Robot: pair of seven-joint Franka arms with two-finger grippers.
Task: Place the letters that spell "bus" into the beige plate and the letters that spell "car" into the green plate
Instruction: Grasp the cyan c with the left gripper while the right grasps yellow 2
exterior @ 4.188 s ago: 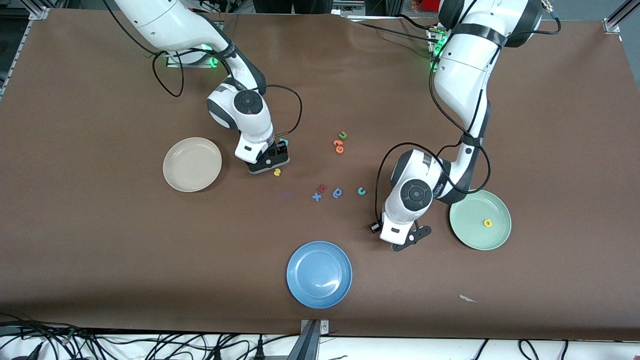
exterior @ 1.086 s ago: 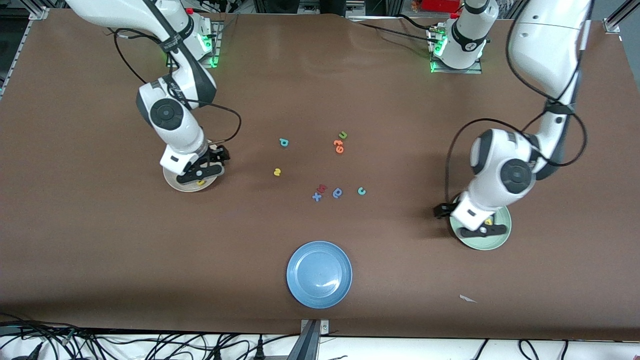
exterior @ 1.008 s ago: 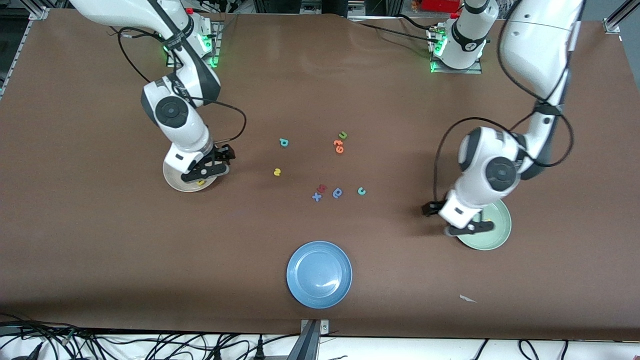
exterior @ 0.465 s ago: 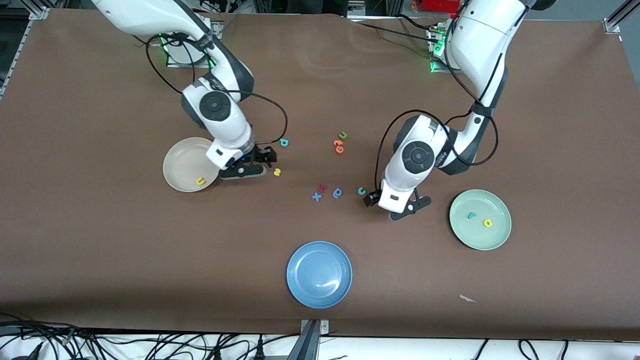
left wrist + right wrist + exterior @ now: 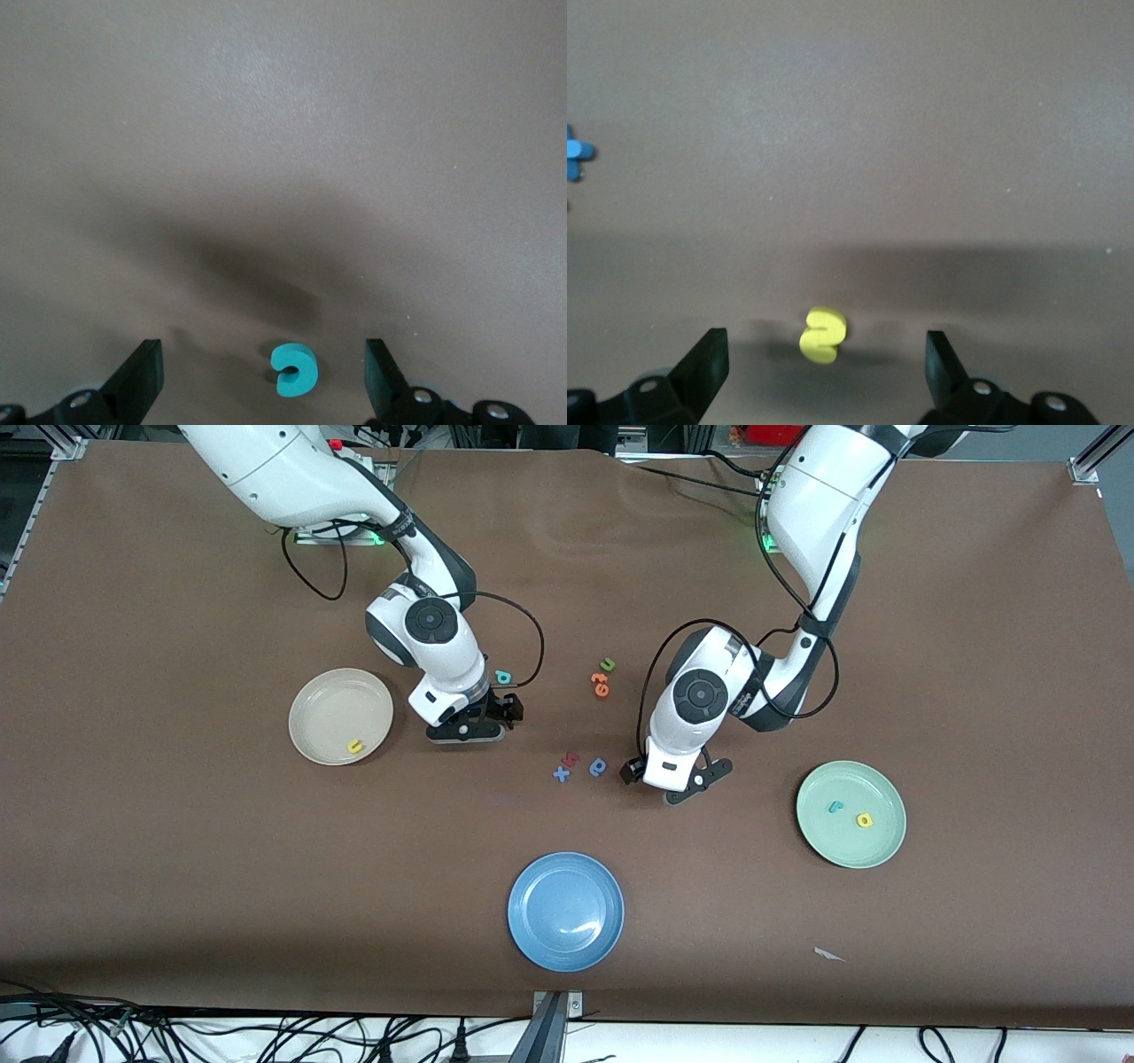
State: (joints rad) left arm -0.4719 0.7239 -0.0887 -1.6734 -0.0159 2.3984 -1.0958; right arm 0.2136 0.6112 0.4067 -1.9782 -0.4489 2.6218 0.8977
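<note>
Plates first: the beige plate (image 5: 341,716) is sitting toward the right arm's end of the table (image 5: 177,824) and is carrying the yellow "u" (image 5: 355,747) near its rim, while the green plate (image 5: 851,814) is sitting toward the left arm's end and is holding the teal "r" (image 5: 834,808) beside the yellow "a" (image 5: 864,820). A blue plate (image 5: 566,911) is lying nearest the front camera, carrying nothing. The right gripper (image 5: 819,372) is hanging low over the table just beside the beige plate, its jaws standing wide and gripping nothing, with the yellow "s" (image 5: 822,334) lying on the table between its fingers (image 5: 709,367). The left gripper (image 5: 264,381) is hanging low over the middle of the table, jaws likewise wide apart and holding nothing, straddling the teal "c" (image 5: 294,368). The teal "b" (image 5: 503,677) is resting on the table beside the right arm's wrist. Spare letters are lying mid-table: a green "u" (image 5: 608,664), orange letters (image 5: 600,684), a blue rounded letter (image 5: 598,766) and a blue "x" (image 5: 561,774).
</note>
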